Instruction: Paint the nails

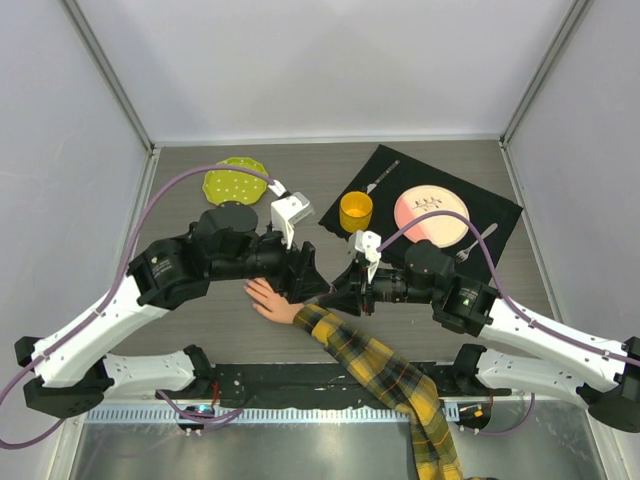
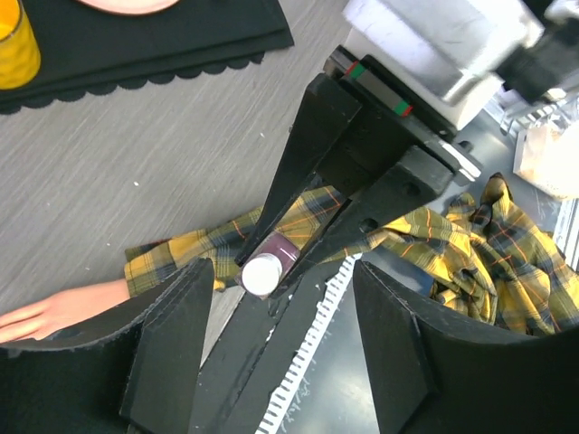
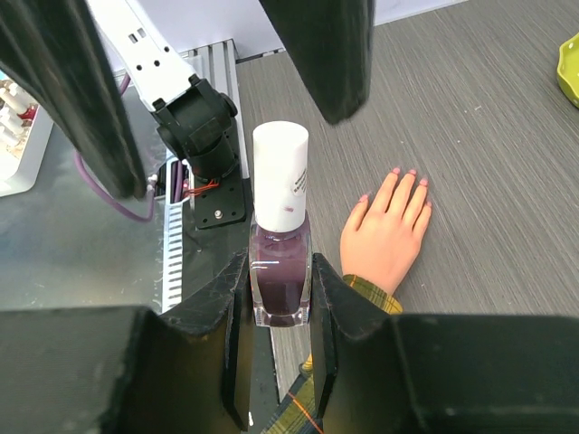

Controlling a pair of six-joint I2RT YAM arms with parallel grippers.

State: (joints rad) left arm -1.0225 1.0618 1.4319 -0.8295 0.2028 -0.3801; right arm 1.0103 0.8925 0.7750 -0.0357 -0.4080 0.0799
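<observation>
Your right gripper [image 3: 279, 271] pinches the purple polish bottle [image 3: 279, 289]; your left gripper [image 2: 285, 339] is spread wide by its white cap [image 3: 280, 158]. The nails [image 3: 407, 174] are on the mannequin hand [image 3: 387, 233], flat on the table [image 3: 507, 136].

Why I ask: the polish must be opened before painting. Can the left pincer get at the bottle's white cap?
Probably yes. The left pincer is open and faces the white cap, which stands clear above the right pincer gripping the bottle by its glass body; nothing lies between.
</observation>
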